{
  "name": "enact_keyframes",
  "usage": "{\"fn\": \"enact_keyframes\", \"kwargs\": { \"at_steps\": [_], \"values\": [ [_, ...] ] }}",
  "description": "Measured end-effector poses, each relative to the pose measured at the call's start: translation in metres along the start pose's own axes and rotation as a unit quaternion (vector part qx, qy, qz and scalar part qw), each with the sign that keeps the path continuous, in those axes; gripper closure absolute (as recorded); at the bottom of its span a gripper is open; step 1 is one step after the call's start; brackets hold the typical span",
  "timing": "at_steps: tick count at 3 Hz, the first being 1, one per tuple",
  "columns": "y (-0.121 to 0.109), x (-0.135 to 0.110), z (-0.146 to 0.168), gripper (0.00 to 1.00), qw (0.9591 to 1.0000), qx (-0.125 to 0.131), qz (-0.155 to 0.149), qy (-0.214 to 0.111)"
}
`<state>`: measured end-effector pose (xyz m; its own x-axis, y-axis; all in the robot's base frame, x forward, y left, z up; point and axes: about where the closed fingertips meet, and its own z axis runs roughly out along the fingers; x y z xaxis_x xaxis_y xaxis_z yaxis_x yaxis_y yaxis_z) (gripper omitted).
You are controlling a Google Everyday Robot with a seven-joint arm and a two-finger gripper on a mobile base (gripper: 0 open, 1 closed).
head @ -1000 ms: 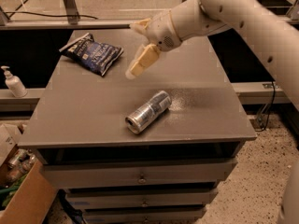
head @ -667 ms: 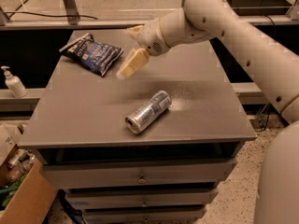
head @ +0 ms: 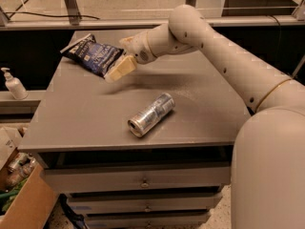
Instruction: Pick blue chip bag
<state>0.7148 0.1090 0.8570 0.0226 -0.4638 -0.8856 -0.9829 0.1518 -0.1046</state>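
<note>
The blue chip bag [head: 90,55] lies flat at the far left corner of the grey table [head: 86,113], dark navy with white lettering and a pale sealed edge. My gripper [head: 116,59] is at the bag's right end, low over the table. It is open: one tan finger [head: 119,69] reaches along the bag's near right edge and the other [head: 127,42] sits behind it. It holds nothing. A silver drink can [head: 151,114] lies on its side in the middle of the table, well in front of the gripper.
My arm [head: 224,56] reaches in from the right across the table's back half. Drawers [head: 143,181] sit under the tabletop. A soap bottle [head: 13,84] stands on a ledge at the left, and a cardboard box [head: 24,199] is on the floor below.
My gripper has moved left across the table and now sits right at the bag's right end. The bag and the can have not moved.
</note>
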Motion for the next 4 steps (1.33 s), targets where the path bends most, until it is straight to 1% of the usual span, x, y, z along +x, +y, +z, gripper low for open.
{"fn": "enact_keyframes", "kwargs": {
  "at_steps": [1,2,3,4],
  "values": [
    [-0.017,0.003,0.018,0.0,0.9996,0.02,0.018,-0.006],
    [-0.03,-0.001,0.03,0.0,0.9991,0.032,0.026,-0.011],
    [-0.035,-0.004,0.041,0.16,0.999,0.034,0.029,-0.008],
    [-0.033,-0.005,0.049,0.39,0.9993,0.029,0.024,-0.002]
  ]
}}
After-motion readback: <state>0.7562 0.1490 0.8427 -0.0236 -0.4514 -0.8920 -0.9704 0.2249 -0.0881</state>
